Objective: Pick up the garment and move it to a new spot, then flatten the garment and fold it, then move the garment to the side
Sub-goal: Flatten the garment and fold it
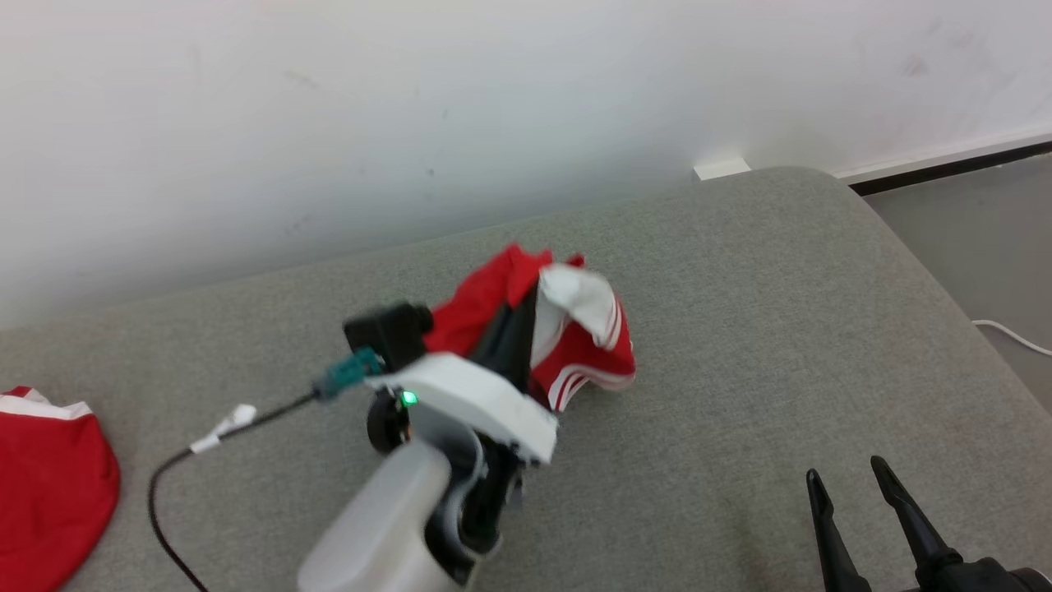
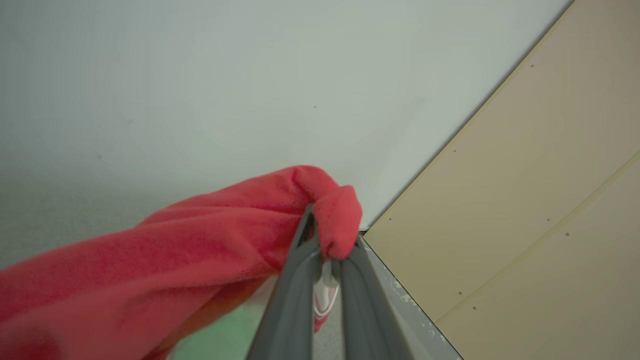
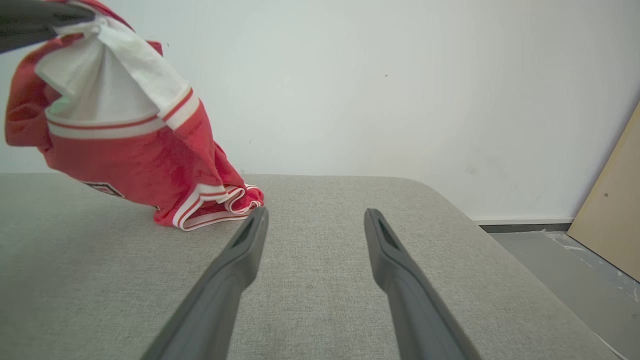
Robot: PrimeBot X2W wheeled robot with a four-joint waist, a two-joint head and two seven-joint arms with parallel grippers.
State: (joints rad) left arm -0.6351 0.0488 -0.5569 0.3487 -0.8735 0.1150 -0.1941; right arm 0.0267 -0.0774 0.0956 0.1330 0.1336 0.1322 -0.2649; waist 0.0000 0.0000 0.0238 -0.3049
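The left gripper [image 2: 333, 239] is clamped on a bunched fold of the red garment [image 2: 200, 240]. Its 2 dark fingers [image 2: 295, 300] are pressed nearly together, with red cloth bulging over their tips and a strip of white trim caught between them. In the head view this arm's white wrist housing [image 1: 468, 403], with 1 green light on it, sits over the middle of the bench [image 1: 740, 271], and the garment [image 1: 583, 345] hangs from the fingers just beyond it, nearer the far edge than the near one. The right wrist view shows the garment [image 3: 150, 155] as red with a white panel and white stripes. Its upper part is lifted clear, and its striped lower hem rests on the grey fabric.

The right gripper [image 1: 846, 469] stands wide and empty over the bench's near right corner, apart from the garment. Its 2 fingers [image 3: 230, 270] point toward the far edge.

A black cable [image 1: 164, 485] with a teal plug and a white tag runs from the left wrist toward the near left. A second red cloth [image 1: 49, 477] with a white band lies at the left edge. A white wall [image 1: 411, 123] stands behind the far edge. Past the right edge there is grey floor [image 1: 970, 238] with a white cord [image 1: 1011, 333] on it, and a beige panel [image 3: 610, 200] stands further right.
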